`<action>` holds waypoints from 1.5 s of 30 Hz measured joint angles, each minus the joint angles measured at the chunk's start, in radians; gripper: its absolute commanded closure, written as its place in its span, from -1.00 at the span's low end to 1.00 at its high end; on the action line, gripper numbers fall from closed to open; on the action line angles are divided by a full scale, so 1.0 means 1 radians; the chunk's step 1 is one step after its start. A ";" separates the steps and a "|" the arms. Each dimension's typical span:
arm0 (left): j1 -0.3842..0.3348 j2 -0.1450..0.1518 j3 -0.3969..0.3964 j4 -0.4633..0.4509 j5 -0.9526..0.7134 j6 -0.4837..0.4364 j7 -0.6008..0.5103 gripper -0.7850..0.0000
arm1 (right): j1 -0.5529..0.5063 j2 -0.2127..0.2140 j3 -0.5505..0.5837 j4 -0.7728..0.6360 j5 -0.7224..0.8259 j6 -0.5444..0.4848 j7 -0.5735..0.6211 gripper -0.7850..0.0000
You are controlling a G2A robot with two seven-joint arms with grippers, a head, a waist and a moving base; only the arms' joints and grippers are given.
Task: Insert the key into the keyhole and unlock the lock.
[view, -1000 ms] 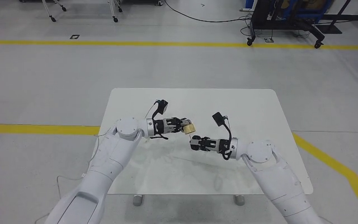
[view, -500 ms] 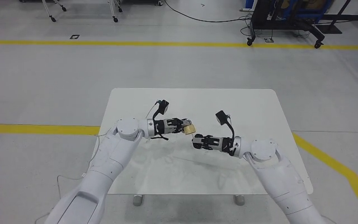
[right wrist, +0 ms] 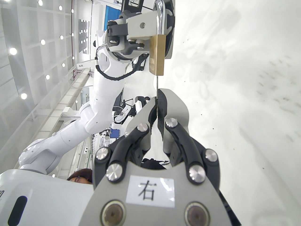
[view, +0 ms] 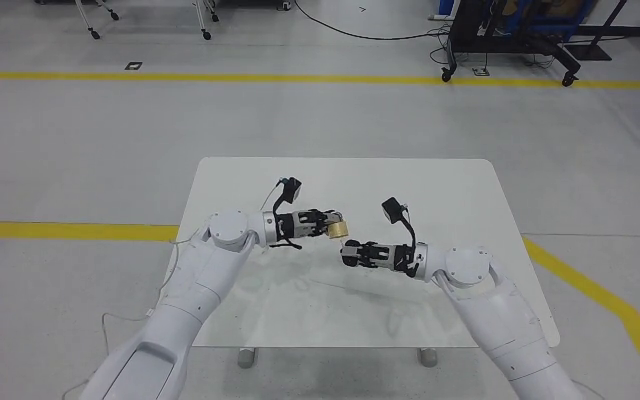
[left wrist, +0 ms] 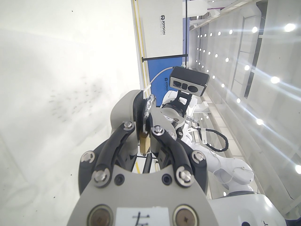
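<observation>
A brass padlock (view: pixel 339 229) with a silver shackle hangs above the middle of the white table (view: pixel 440 190). My left gripper (view: pixel 325 227) is shut on its shackle. In the right wrist view the padlock (right wrist: pixel 156 56) sticks out of the left gripper (right wrist: pixel 162 24) with its bottom face towards my right gripper (right wrist: pixel 157 99). That gripper is shut on a thin key (right wrist: pixel 156 83), seen edge-on, whose tip meets the lock's bottom face. In the top view the right gripper (view: pixel 347 252) sits just front-right of the lock. The left wrist view shows the padlock (left wrist: pixel 144 143) between the left gripper's (left wrist: pixel 143 116) fingers.
Both arms hover over the table's middle, with bare tabletop on all sides. Grey floor with yellow lines surrounds the table. A dark wheeled rack (view: pixel 520 40) stands far behind on the right.
The right gripper drifted a little to the right, then came back towards the padlock. The left arm and the lock have stayed put.
</observation>
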 measured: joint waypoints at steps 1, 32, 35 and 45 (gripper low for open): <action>0.000 0.000 0.001 0.000 0.000 0.001 -0.001 1.00 | 0.000 0.000 -0.001 0.001 0.003 -0.001 -0.003 1.00; -0.009 -0.003 0.016 0.016 -0.011 0.021 0.032 1.00 | -0.002 0.005 -0.004 0.006 0.013 0.015 -0.160 1.00; -0.009 -0.002 0.016 0.016 -0.013 0.023 0.033 1.00 | -0.005 0.004 0.000 0.002 0.020 0.022 -0.186 1.00; -0.008 -0.003 0.014 0.018 -0.017 0.033 0.062 1.00 | -0.007 0.001 0.002 0.008 0.047 0.050 -0.247 -1.00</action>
